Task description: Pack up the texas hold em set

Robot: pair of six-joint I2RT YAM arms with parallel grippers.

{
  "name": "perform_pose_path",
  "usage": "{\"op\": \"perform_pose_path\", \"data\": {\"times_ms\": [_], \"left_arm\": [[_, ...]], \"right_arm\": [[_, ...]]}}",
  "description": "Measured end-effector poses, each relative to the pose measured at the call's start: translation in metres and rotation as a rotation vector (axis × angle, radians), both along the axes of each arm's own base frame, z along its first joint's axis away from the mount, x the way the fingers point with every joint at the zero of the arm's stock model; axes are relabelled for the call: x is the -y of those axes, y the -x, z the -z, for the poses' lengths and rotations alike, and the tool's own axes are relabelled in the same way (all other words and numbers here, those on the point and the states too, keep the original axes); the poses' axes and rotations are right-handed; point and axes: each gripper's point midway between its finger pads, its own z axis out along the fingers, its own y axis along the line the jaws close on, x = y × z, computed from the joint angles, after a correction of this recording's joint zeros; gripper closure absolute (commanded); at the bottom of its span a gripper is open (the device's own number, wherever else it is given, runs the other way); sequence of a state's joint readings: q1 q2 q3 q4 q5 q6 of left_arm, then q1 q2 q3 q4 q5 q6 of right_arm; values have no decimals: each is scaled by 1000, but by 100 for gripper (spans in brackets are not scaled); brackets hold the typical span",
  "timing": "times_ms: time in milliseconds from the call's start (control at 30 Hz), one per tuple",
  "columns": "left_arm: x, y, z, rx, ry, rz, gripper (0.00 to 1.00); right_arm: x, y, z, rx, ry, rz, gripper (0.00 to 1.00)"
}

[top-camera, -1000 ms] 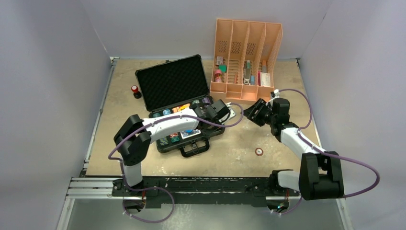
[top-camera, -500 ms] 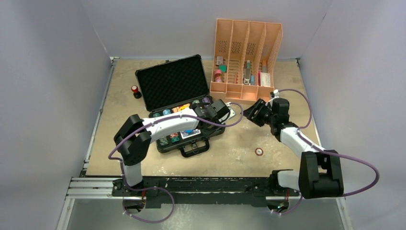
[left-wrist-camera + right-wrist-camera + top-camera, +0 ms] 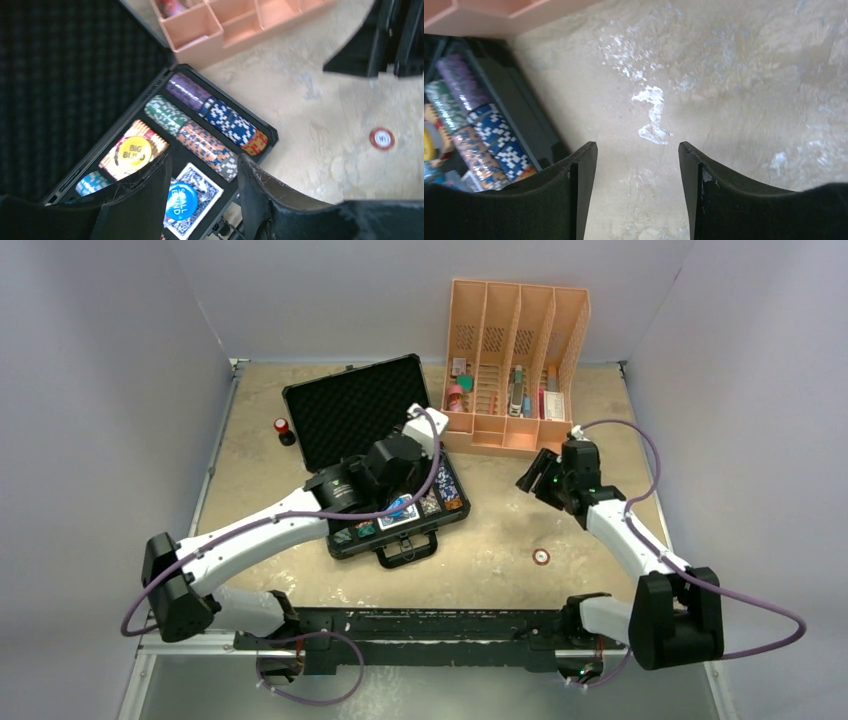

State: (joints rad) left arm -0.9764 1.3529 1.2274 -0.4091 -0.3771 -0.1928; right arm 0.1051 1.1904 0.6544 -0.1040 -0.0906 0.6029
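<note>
Your left claw (image 3: 204, 162) hangs over the open briefcase (image 3: 352, 418), left of middle on the counter (image 3: 500, 530), jaws apart and empty. Your right claw (image 3: 636, 147) gapes empty just right of it. A red-and-white chip (image 3: 541, 557) lies nearer.

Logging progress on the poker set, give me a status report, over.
Left end effector open, empty, above the briefcase. Right end effector open, empty, over the table. Briefcase lid up, chips inside; one red disc loose on the table.
</note>
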Motion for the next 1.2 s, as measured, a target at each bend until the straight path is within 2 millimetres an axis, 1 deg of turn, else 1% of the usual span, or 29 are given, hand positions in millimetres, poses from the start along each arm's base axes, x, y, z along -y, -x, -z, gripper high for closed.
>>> {"op": "perform_pose_path", "data": {"times_ms": [33, 100, 167, 233, 300, 400, 533, 600, 700, 767, 933, 1033, 1100, 1200], "left_arm": [[-7, -2, -7, 24, 28, -41, 50], [-18, -5, -11, 49, 56, -104, 50], [-28, -5, -8, 60, 60, -148, 50], [-37, -4, 0, 60, 53, -185, 50], [-44, -4, 4, 60, 50, -215, 49], [-54, -2, 4, 69, 61, -248, 49], [-65, 2, -11, 95, 114, -277, 48], [-69, 3, -19, 111, 143, -289, 47], [-76, 4, -28, 132, 177, -311, 47], [-78, 4, -31, 139, 184, -320, 46], [-81, 3, -32, 145, 190, -339, 46], [-80, 3, -32, 143, 197, -341, 46], [-79, 2, -32, 142, 198, -340, 46], [-77, 1, -29, 139, 191, -339, 46]], "right_arm": [[-1, 3, 2, -21, 26, 4, 34], [-5, 9, 6, -62, 75, 2, 29], [-9, 14, 9, -100, 111, 7, 26], [-10, 21, 18, -157, 134, 18, 23], [-5, 33, 30, -230, 158, 48, 20], [6, 56, 43, -334, 182, 107, 15], [16, 74, 49, -414, 203, 188, 6], [21, 83, 52, -468, 217, 245, 4], [24, 91, 60, -548, 232, 308, 4], [25, 96, 66, -588, 233, 341, 6], [24, 105, 69, -633, 202, 426, 10], [20, 114, 75, -665, 165, 460, 11], [18, 116, 76, -667, 145, 474, 11], [16, 116, 77, -668, 129, 480, 14]]}}
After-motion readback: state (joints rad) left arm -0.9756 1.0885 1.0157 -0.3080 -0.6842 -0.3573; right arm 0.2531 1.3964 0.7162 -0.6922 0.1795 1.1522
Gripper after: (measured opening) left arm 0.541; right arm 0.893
